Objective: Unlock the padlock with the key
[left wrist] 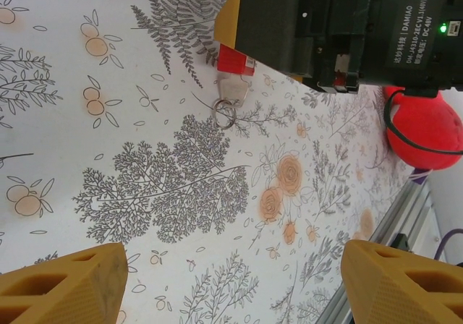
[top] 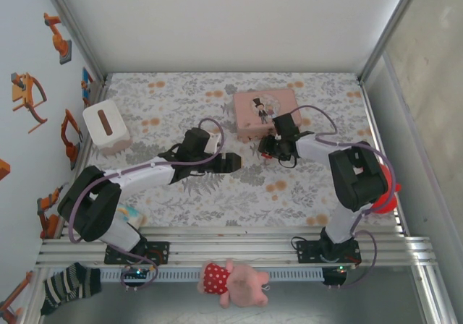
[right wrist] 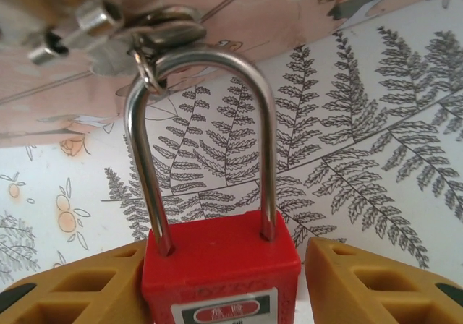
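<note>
The padlock (right wrist: pixel 221 277), red-bodied, stands between the yellow fingers of my right gripper (right wrist: pixel 224 259). The left finger lies against its body and a narrow gap shows at the right finger (right wrist: pixel 362 280). Both legs of its silvery shackle (right wrist: pixel 206 64) sit in the body. The key, with its ring (right wrist: pixel 163 27), sticks out of the padlock's bottom. In the left wrist view the padlock (left wrist: pixel 235 60) pokes out under the right gripper, the key ring (left wrist: pixel 225 113) on the table. My left gripper (left wrist: pixel 231 266) is wide open and holds nothing. It (top: pixel 231 162) faces my right gripper (top: pixel 269 149).
A pink box (top: pixel 266 113) stands just behind the right gripper. A white tissue box (top: pixel 106 126) sits at the far left. A red toy (left wrist: pixel 423 132) lies by the right arm's elbow. A plush pig (top: pixel 231 279) and a striped sock (top: pixel 69 286) lie by the front rail.
</note>
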